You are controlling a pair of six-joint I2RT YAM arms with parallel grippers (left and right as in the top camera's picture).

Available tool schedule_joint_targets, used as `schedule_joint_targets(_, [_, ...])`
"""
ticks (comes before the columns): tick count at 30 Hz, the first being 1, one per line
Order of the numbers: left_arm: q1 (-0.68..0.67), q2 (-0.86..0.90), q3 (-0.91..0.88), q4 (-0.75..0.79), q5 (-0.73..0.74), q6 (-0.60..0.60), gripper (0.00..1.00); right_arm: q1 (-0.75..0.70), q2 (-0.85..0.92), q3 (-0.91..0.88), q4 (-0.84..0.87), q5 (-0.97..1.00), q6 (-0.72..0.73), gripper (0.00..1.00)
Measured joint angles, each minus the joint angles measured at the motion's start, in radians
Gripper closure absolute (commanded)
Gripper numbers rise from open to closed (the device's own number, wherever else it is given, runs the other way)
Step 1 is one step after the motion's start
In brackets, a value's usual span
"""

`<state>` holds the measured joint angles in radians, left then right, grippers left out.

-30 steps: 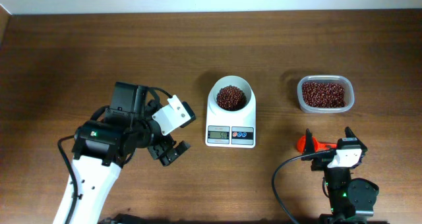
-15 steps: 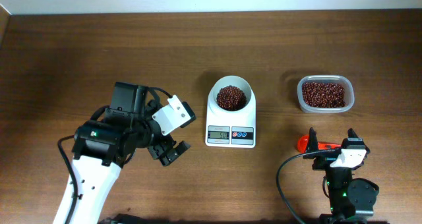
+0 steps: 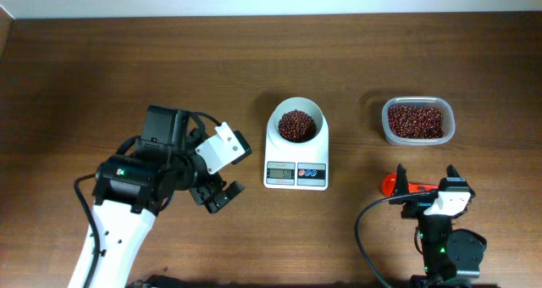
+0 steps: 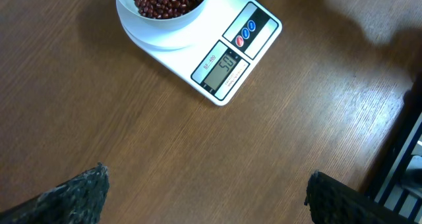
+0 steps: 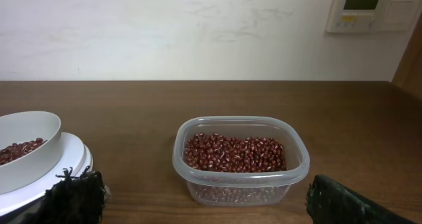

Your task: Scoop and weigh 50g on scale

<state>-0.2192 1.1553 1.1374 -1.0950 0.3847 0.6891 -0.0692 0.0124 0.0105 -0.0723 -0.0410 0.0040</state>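
Judging the weighing about done: beans (image 3: 295,125) sit in the bowl (image 3: 279,112) on the scale (image 3: 295,159), red scoop (image 3: 391,184) lies beside, and my left gripper (image 3: 218,195) and right gripper (image 3: 424,176) both stand open.

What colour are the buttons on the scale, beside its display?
Two blue and one red buttons on the scale; they show best in the left wrist view.

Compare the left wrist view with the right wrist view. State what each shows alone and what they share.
Left wrist only: the scale with its front display and its blue and red buttons, seen from above. Right wrist only: the clear tub of red beans, the pale wall and a wall panel. Both: the white bowl of beans on the scale, and the wooden table.
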Motion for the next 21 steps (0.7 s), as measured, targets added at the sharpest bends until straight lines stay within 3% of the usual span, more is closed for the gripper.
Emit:
schedule_joint_targets(12, [0.000,-0.024,0.000,-0.002,0.003,0.000,0.01,0.000,0.000,0.000,0.000,0.000,0.000,0.01])
schedule_joint_targets(16, [0.000,-0.153,-0.013,0.037,0.013,0.000,0.01,0.000,0.000,0.000,0.000,0.002,0.000,0.01])
schedule_joint_targets(21, [0.032,-0.437,-0.210,0.267,0.026,-0.103,0.01,0.000,0.000,0.000,-0.001,0.011,0.000,0.01])
